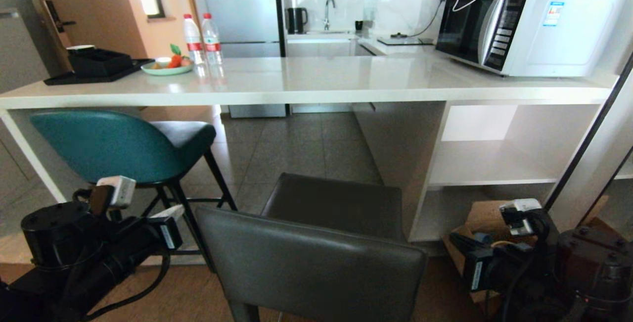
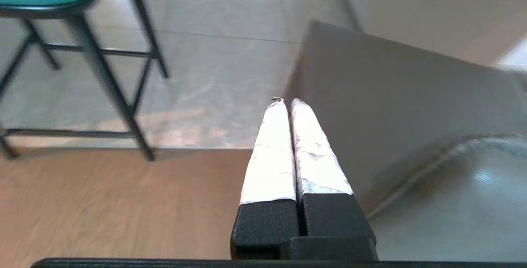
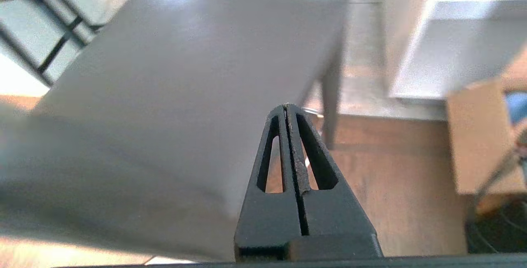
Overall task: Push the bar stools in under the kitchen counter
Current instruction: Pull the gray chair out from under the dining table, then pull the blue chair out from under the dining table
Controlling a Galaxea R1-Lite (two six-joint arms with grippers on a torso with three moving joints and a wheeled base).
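Dark-grey bar stool (image 1: 316, 253) stands dead centre in the head view, backrest toward the robot, seat pointing at the open bay under the kitchen counter (image 1: 306, 82), still well out from the surface edge, so it looks like the one being worked now. Teal bar stool (image 1: 123, 146) sits to the left, seat already partly under the slab, near the white end leg; probably needs little or nothing more. Left gripper (image 2: 283, 102) hangs off the left side of the grey backrest, taped fingers pressed together, holding nothing. Right gripper (image 3: 286, 107) hangs off the right side over the wood floor, fingers together too, empty. Both arms low, flanking the backrest, closed tips fit a push rather than a grasp: judged as lining up for a two-point shove so the stool goes straight. No contact seen yet in either wrist view. Risk: uneven push could swing the stool into the white shelf unit (image 1: 494, 163) on the right. Cardboard box (image 1: 487, 220) on the floor by the right arm. Microwave (image 1: 529, 27), water bottles (image 1: 203, 40), fruit plate (image 1: 165, 68), black tray (image 1: 94, 72) on the surface, not involved.
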